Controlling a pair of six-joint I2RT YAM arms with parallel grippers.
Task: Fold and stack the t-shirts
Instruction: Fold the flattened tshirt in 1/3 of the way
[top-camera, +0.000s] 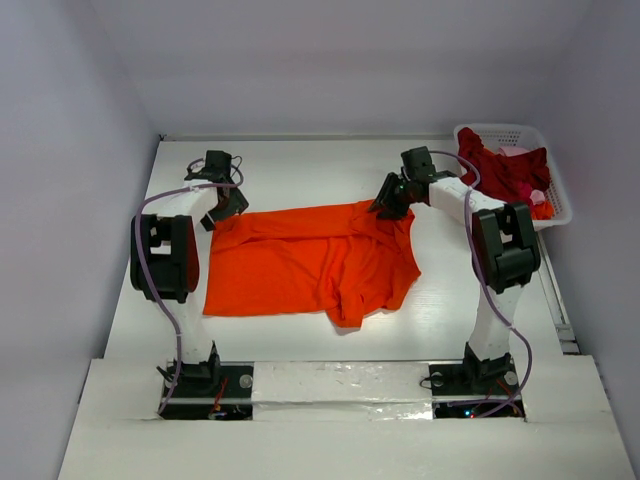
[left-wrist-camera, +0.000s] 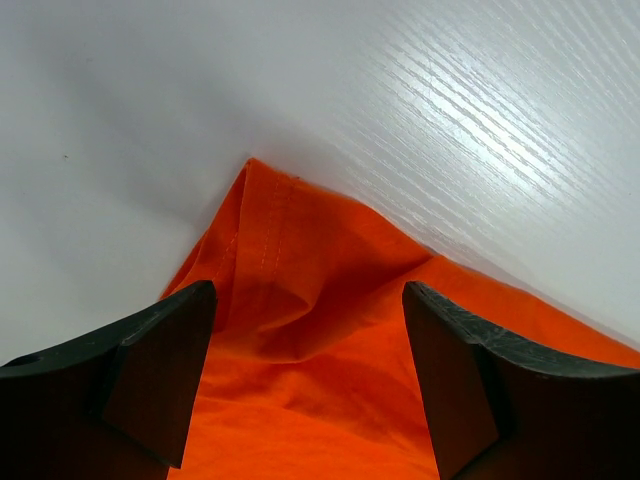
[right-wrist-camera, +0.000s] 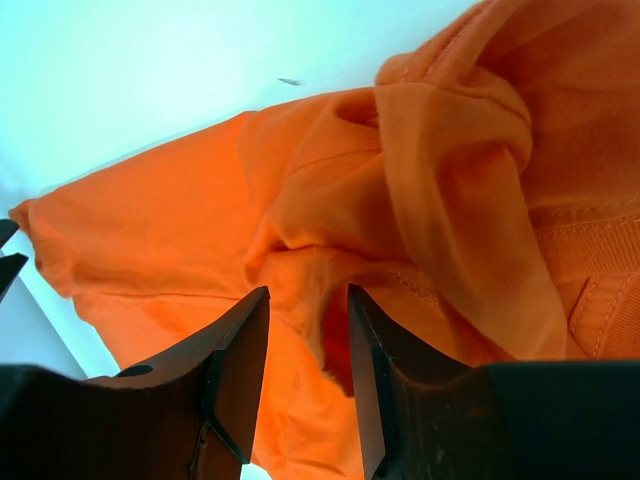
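while poised over the far-left corner of the orange t-shirt (top-camera: 290, 265), shows left claw (left-wrist-camera: 310, 300) wide open. shows right claw (right-wrist-camera: 308, 295) narrowed at a bunched fold; cannot tell whether gripping. finds it spread, rumpled, on the tabletop (top-camera: 300, 165).

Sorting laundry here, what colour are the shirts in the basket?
Dark red shirts, clearest in the top external view.

White-shelled, black-jointed; strung with thin purple cables (top-camera: 152, 285); tipped with matte black wedge-fingered left hand (left-wrist-camera: 308, 300) and right hand (right-wrist-camera: 308, 300).
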